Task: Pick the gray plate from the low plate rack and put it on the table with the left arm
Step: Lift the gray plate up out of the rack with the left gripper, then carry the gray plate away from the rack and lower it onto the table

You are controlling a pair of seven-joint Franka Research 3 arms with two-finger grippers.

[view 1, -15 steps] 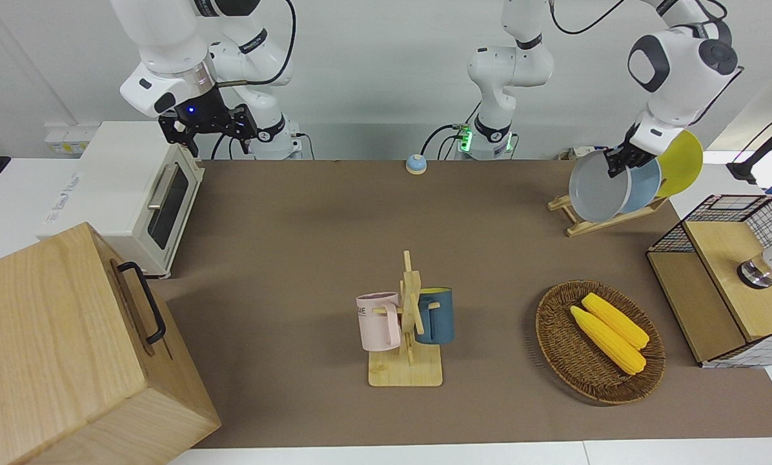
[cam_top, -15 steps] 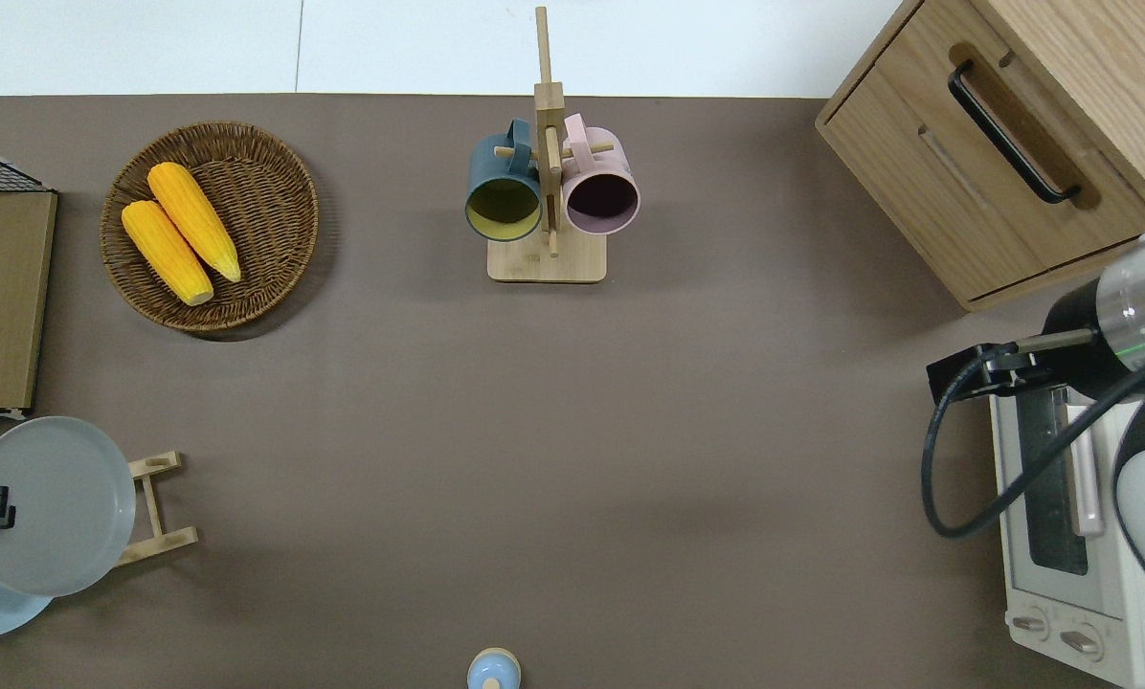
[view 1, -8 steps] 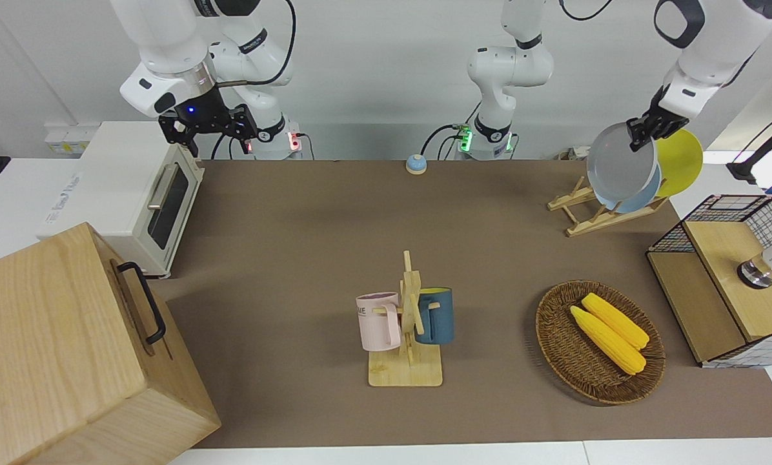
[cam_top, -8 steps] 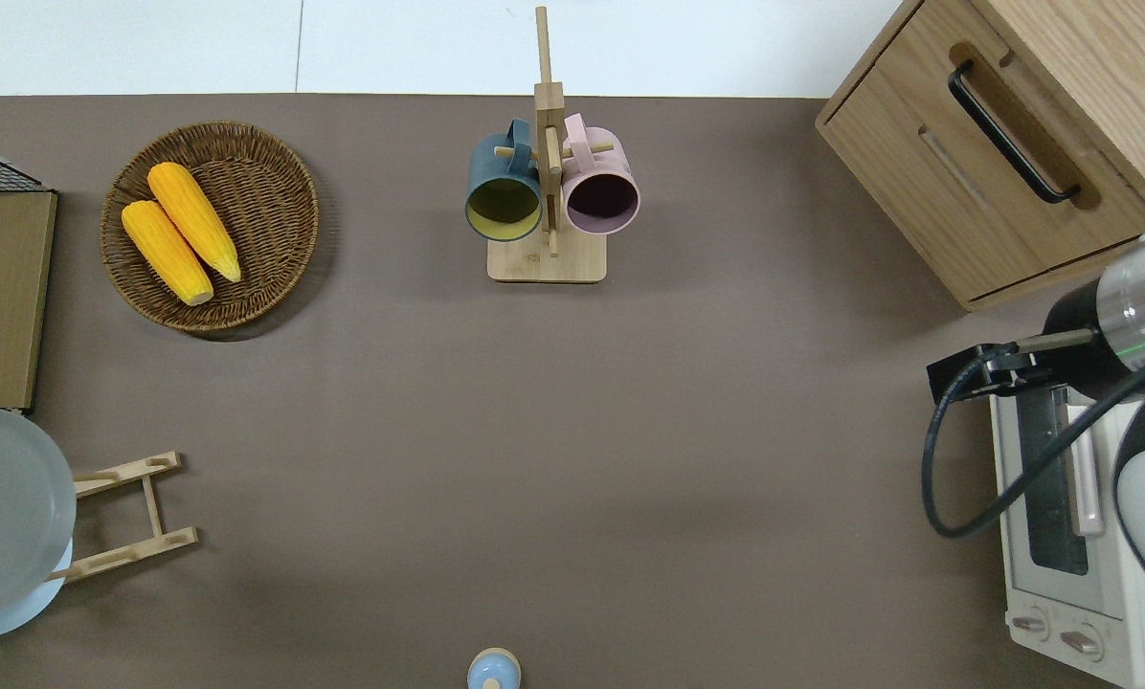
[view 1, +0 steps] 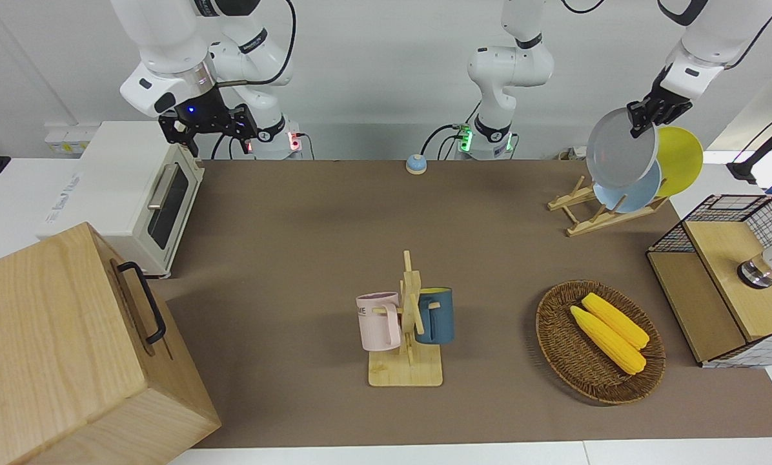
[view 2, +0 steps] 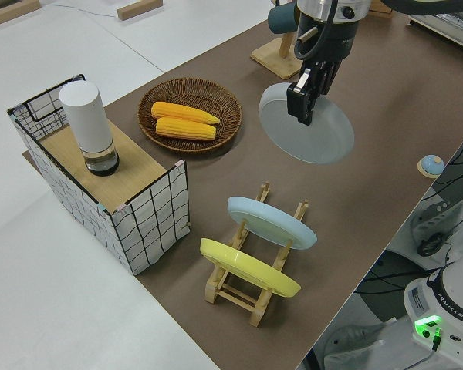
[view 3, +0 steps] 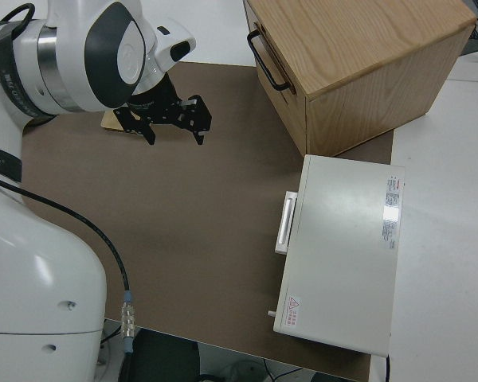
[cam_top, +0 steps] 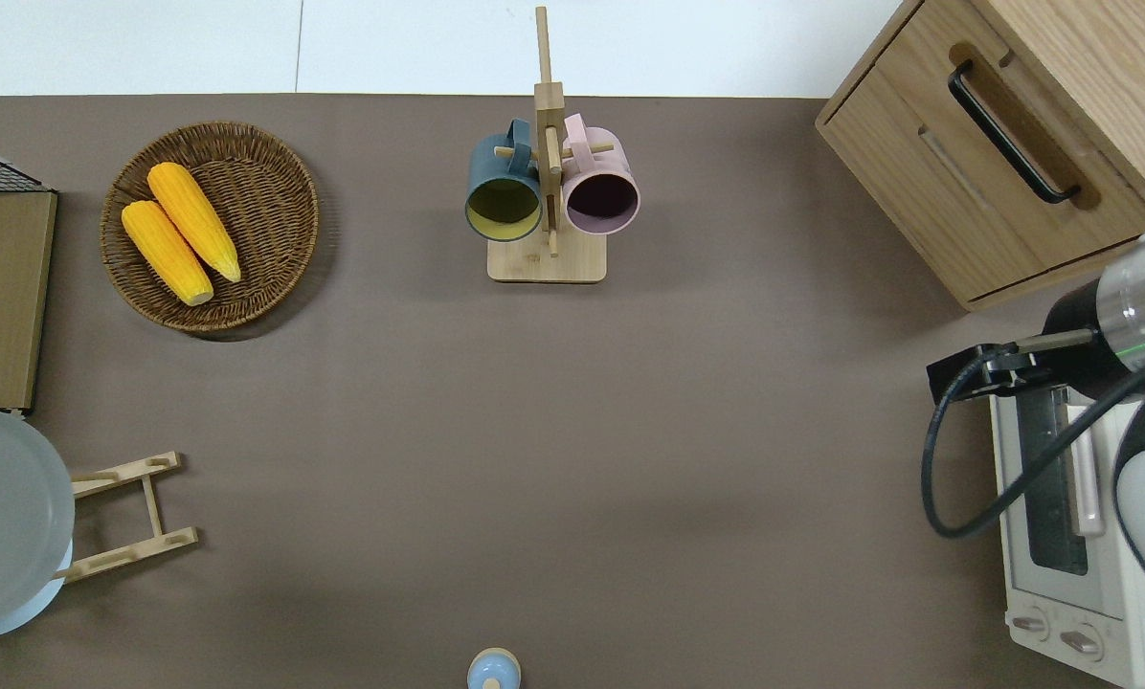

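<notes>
My left gripper is shut on the upper rim of the gray plate, which hangs tilted in the air. In the overhead view the gray plate is over the low plate rack at the left arm's end of the table, and it covers most of the light blue plate. In the left side view the gripper pinches the plate clear of the rack. The right arm is parked, its gripper open.
The light blue plate and a yellow plate stand in the rack. A wicker basket with corn, a mug stand, a wire basket, a toaster oven and a wooden cabinet are on the table.
The left gripper has lifted the gray plate up out of the rack. The right arm has not moved.
</notes>
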